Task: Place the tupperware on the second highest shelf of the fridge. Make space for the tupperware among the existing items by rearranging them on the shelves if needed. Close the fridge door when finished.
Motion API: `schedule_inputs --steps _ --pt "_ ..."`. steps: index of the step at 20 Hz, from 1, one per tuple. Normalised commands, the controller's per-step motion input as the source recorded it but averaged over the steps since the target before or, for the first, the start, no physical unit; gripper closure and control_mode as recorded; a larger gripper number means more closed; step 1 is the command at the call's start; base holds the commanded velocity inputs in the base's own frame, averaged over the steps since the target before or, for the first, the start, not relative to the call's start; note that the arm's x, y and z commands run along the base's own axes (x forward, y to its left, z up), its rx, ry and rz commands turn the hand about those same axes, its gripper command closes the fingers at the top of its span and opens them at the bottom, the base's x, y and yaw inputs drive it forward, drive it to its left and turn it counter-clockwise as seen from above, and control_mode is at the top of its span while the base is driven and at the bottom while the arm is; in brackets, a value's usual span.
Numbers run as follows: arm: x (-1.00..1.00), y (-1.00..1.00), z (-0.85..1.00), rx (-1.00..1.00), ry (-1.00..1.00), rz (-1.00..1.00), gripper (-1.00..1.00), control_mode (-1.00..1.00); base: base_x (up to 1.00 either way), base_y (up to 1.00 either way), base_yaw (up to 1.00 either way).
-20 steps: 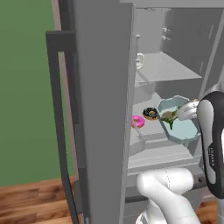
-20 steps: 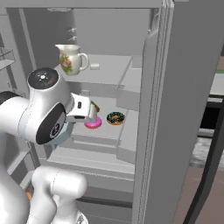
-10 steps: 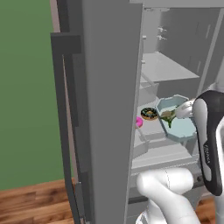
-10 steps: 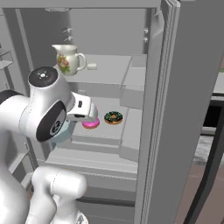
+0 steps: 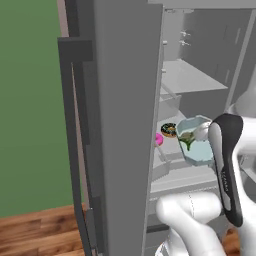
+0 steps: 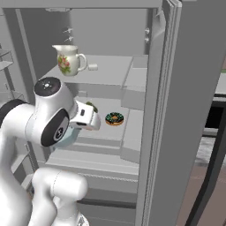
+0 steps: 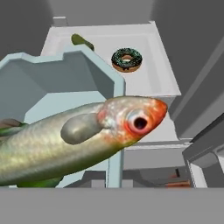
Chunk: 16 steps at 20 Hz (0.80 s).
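Up close, the pale teal translucent plastic tupperware point(image 7: 65, 83) with a silvery, red-faced fish inside point(image 7: 87, 135) crowds the hand view, cut off at its left and bottom edges. From the left base view the tupperware point(image 5: 197, 145) hangs in front of the open grey steel fridge point(image 5: 125, 100), level with a flat pale grey shelf point(image 7: 144, 65). The gripper is visible in the base views, its jaws closed on the container's rim, holding it up. At 12 o'clock beyond the rim lies a chocolate donut point(image 7: 127, 59), with a green pickle-like piece point(image 7: 82, 41) at 11 o'clock, half hidden. A pink-frosted donut point(image 5: 159, 139) peeks past the door edge. One shelf up stands a cream floral jug point(image 6: 68, 59).
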Motion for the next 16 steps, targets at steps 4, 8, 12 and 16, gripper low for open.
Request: schedule_inputs --steps 4,8,12,16 --pt "0.01 0.0 -0.53 0.0 -0.01 0.0 1.0 -1.0 0.0 0.0 0.0" --pt "0.35 0.13 -0.15 0.06 0.0 0.0 1.0 -1.0 0.0 0.0 0.0" --pt "0.5 0.27 -0.01 0.05 0.0 0.0 1.0 -1.0 0.0 0.0 0.0" --pt "0.55 0.35 -0.02 0.01 0.06 0.0 1.0 -1.0 0.0 0.0 0.0"
